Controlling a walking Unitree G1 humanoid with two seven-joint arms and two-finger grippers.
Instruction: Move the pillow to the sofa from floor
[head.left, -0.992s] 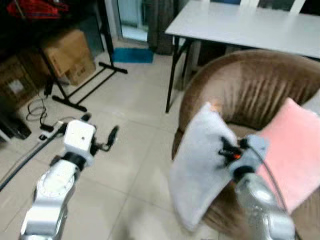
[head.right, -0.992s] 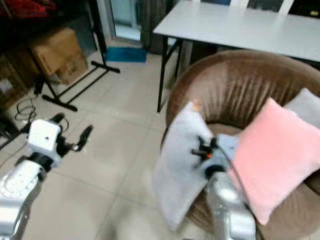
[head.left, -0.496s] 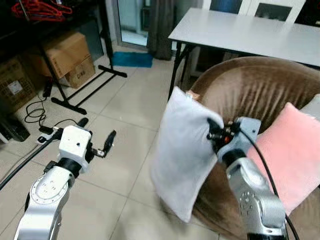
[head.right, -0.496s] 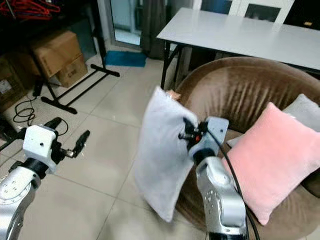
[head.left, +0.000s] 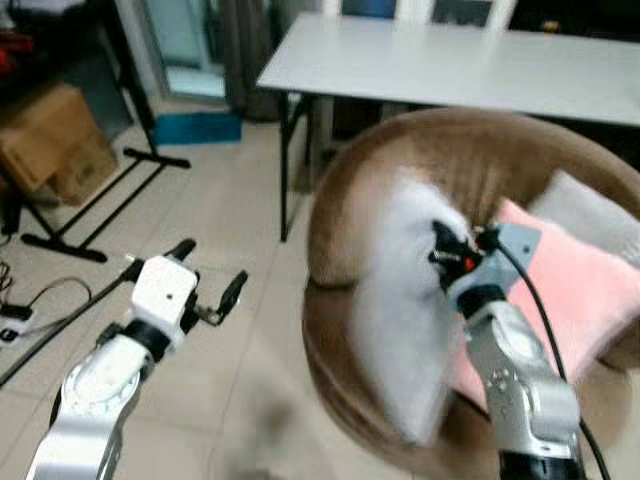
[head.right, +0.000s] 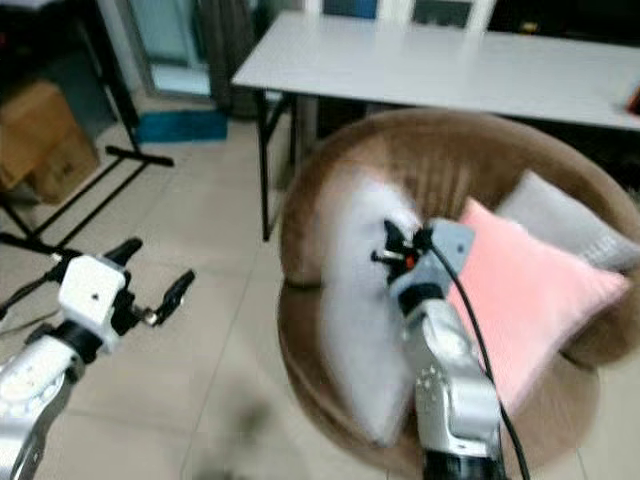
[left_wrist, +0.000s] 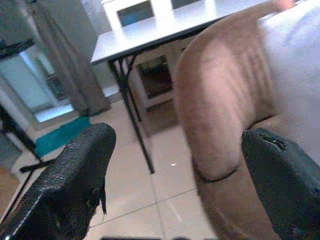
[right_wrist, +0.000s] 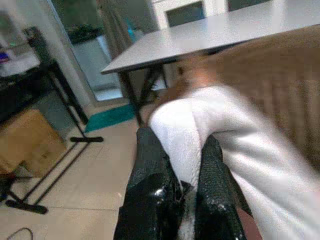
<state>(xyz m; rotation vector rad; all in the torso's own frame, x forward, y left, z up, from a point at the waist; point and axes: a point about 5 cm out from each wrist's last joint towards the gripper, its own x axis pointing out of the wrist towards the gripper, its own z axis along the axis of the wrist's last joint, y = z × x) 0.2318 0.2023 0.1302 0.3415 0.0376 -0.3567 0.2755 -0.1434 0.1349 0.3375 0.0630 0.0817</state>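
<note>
Pillow (head.left: 400, 320), white, hangs over the brown sofa (head.left: 340, 210) seat, pinched at its upper edge by the right gripper (head.left: 445, 258), fingers clamped on fabric for carrying. Left gripper (head.left: 208, 283) idles over the floor, fingers apart.

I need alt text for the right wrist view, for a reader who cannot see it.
The right claw, two black fingers, is shut on a fold of the soft white fabric pillow. Behind it curves the brown velvet round sofa, with a grey rectangular table and a tan cardboard box on the tiled floor beyond.
</note>
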